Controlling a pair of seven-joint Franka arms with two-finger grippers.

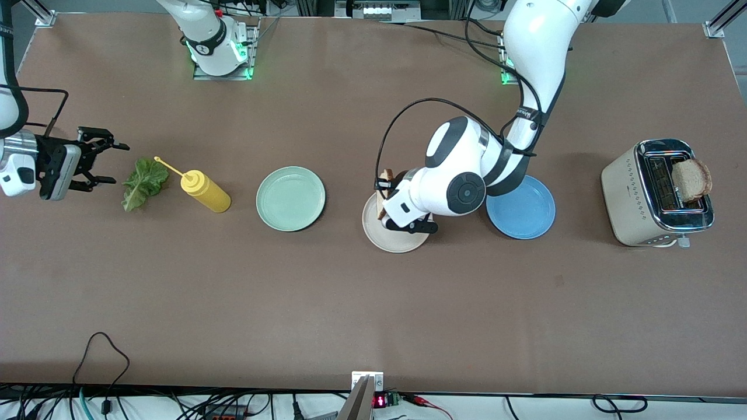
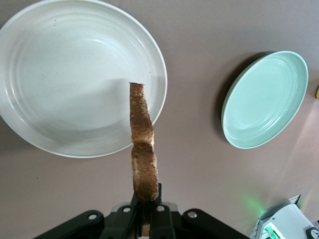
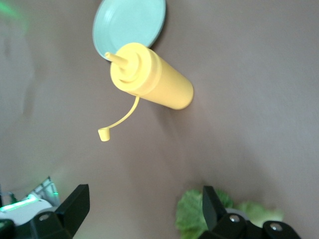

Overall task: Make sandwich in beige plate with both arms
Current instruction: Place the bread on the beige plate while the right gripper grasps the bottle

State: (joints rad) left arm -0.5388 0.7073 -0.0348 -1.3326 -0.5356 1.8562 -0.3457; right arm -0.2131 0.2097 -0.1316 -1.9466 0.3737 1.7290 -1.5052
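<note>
My left end effector (image 2: 144, 219) was clamped on a bread slice (image 2: 142, 149), held edge-on over the beige plate (image 1: 379, 236) at frame center. Right end effector (image 1: 96, 160) waited open by the lettuce leaf (image 1: 143, 182). Dropped like that, the slice might've tipped off the rim.

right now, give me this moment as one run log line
left gripper: shut on bread slice, over beige plate | right gripper: open, empty, by lettuce leaf | second bread slice: in toaster
</note>
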